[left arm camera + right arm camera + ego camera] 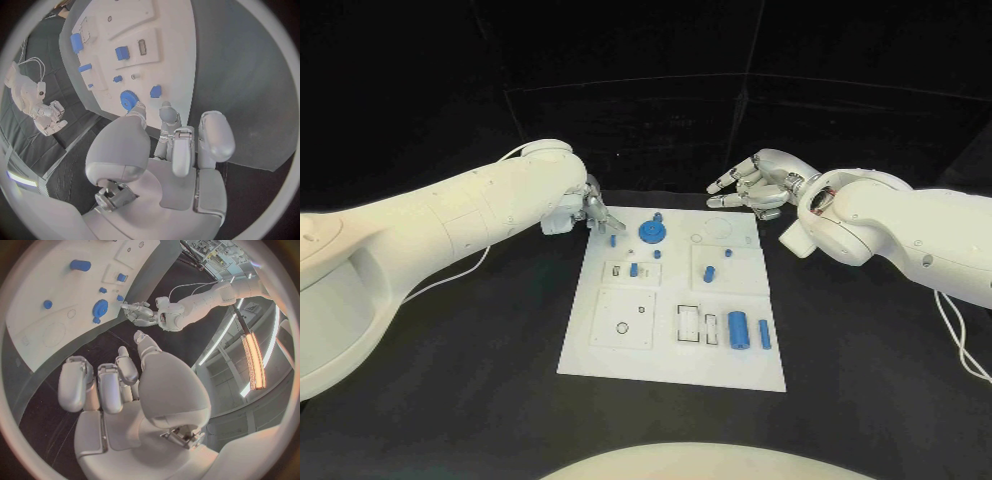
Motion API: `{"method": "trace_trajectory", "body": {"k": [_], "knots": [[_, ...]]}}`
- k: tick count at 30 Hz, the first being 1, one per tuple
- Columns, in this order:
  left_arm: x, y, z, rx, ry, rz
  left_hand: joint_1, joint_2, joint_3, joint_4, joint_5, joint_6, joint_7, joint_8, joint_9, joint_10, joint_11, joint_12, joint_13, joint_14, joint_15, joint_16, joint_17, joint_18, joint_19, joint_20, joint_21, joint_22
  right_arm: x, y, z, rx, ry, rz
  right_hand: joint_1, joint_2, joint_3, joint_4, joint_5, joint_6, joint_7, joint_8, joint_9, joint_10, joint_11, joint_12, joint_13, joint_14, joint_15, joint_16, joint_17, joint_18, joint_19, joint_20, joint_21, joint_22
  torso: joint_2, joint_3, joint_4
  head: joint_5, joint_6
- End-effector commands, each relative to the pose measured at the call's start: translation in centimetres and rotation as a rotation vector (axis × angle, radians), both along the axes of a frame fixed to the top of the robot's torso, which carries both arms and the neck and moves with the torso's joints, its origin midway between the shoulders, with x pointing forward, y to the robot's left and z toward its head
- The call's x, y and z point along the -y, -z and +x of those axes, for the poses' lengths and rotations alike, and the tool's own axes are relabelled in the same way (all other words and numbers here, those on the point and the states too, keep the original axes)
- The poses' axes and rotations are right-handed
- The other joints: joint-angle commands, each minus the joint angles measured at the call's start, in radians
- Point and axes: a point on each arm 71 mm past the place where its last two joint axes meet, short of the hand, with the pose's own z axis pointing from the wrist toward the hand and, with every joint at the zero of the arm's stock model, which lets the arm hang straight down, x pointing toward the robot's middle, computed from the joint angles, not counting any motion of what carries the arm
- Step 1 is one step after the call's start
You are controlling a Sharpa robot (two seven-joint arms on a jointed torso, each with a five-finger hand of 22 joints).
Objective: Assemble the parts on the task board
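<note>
The black table (pixel 459 370) spreads wide under everything, and square in its middle lies the white task board (pixel 675 345), long side running away from the robot. Left arm (pixel 430 225) reaches in over the board's far left corner, right arm (pixel 920 235) hangs off the far right corner.

Left hand (pixel 589 215) sits right at the board's far left edge, fingertips pointing down just beside a small blue part (pixel 613 240); whether they touch it or pinch it, I cannot tell. In the left wrist view that hand (pixel 169 150) has its fingers spread apart and some of them curled, nothing visibly in them. Right hand (pixel 754 185) hovers just past the board's far right corner, fingers curled loosely with gaps between them and nothing in the palm; the right wrist view shows the same hand (pixel 119 385) empty.

On the board: a blue round gear-like part (pixel 652 231) stands near the far edge, a blue cylinder (pixel 737 328) and a slimmer blue bar (pixel 764 334) lie side by side near the right edge, and small blue pegs (pixel 708 273) sit in the middle plates
</note>
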Motion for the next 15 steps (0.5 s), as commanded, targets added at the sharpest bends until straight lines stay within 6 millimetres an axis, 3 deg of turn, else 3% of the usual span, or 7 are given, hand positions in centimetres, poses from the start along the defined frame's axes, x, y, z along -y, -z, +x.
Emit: {"method": "trace_trajectory", "body": {"k": [1,15], "knots": [[0.05,0.1,0.08,-0.004,0.028,0.016,-0.001,0.01,-0.007,0.0,0.0,0.008,-0.002,-0.005,-0.001,0.009,0.001,0.007,0.001,0.105,0.007,0.003,0.263,0.011,0.002,0.004,0.004,0.002,-0.15,-0.17,0.01,0.008,-0.009,0.003,0.002,0.006,-0.005,-0.002,0.005,-0.008,-0.002,0.007,0.0,-0.006,-0.001,-0.002,-0.001,0.053,-0.007,-0.004,0.028,0.013,-0.004,-0.005,-0.005,-0.001,-0.001,0.0002,0.0014,-0.002,0.002],[0.4,0.6,0.01,-0.018,0.049,0.028,0.009,0.022,-0.011,-0.004,0.0,0.016,-0.004,-0.008,-0.007,0.011,0.0,0.009,0.001,0.105,0.007,0.003,0.263,0.01,0.005,0.004,0.008,0.008,-0.11,-0.15,0.08,0.008,-0.007,0.003,0.002,0.006,-0.005,-0.002,0.005,-0.008,-0.002,0.007,0.0,-0.006,-0.001,-0.002,-0.001,0.053,-0.007,-0.004,0.028,0.013,-0.004,-0.005,-0.005,-0.001,-0.002,0.0007,0.0016,-0.002,-0.004]]}}
